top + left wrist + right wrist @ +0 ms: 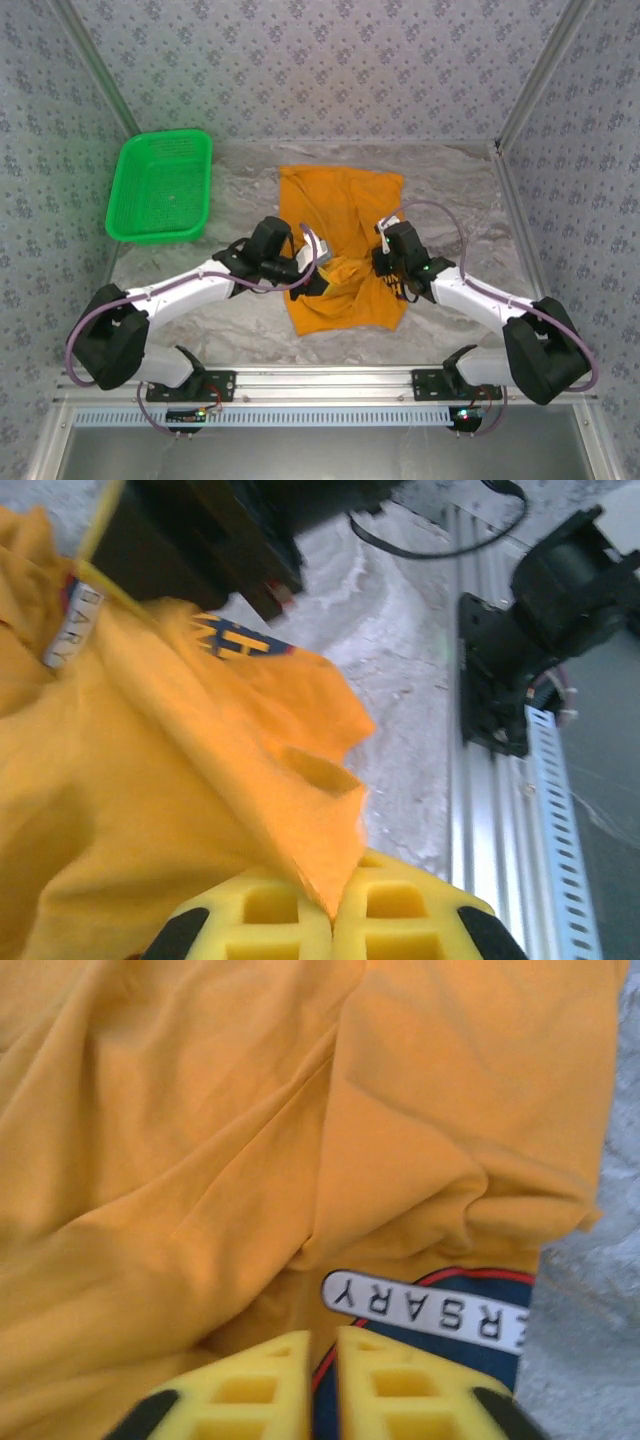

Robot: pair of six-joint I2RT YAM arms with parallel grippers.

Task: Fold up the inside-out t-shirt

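Far left, the green basket (160,187) sits well clear of the work, so ignore it. The left pincer (333,912) is clamped tight on a thin edge of the orange t-shirt (340,205), which lies rumpled mid-surface (450,200) between the two arms, white lettered strip showing near the right pincer.

The right pincer (322,1345) is narrow, its fingers nearly together right over the printed graphic (440,1315). Honestly can't tell if any cloth is actually pinched in there.

My take: make sure the right side has a real bite before lifting. Then raise both corners evenly and carry them over together, so the fold lands flat, not bunched.
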